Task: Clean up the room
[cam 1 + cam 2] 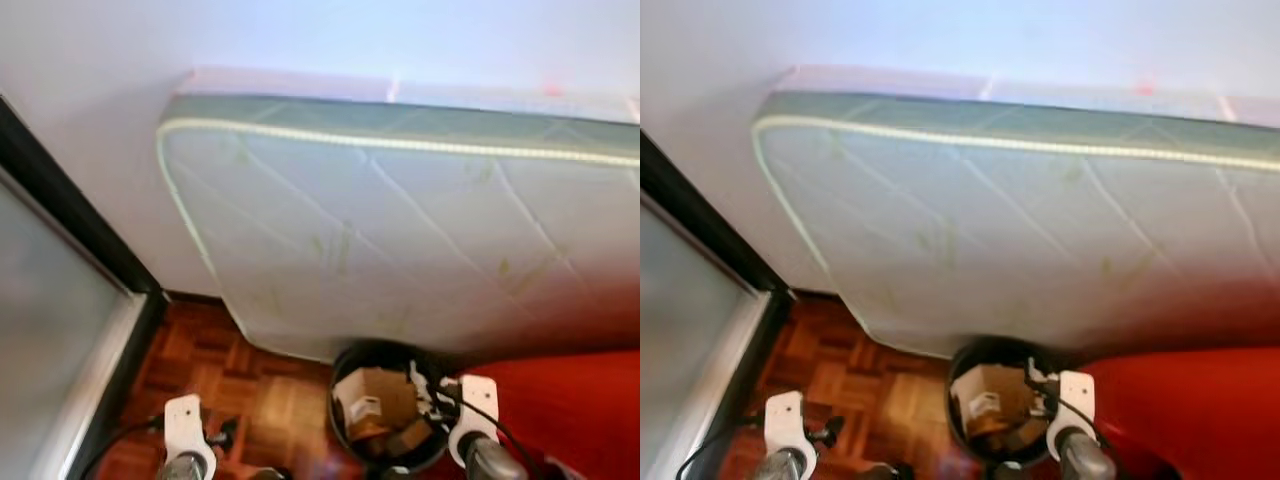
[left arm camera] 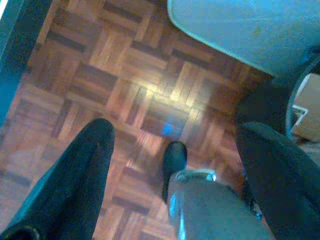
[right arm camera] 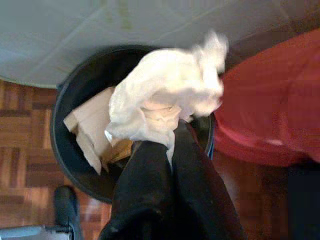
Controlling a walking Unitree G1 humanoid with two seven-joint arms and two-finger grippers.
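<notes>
A black round bin (image 3: 75, 150) stood on the parquet floor (image 2: 125, 90), at the foot of a pale quilted mattress (image 1: 400, 230) leaning against the wall. The bin already held pieces of brown cardboard (image 1: 375, 400). Beside it, on the robot's right, lay a red surface (image 1: 570, 410), perhaps a bed cover.

The right pincer (image 3: 167, 150) was clenched on a crumpled white tissue (image 3: 167, 95), holding it just above the bin's open mouth. The tissue looked very light, soft and easily crushed, with loose ends sticking out past the fingertips. It would likely drop straight down once freed, though a thin corner might cling to a finger. A pinch on its bunched middle, as here, seemed the surest hold.

The left pincer (image 2: 175, 145) hung released over bare floor near the bin, its fingers spread and grasping nothing.
</notes>
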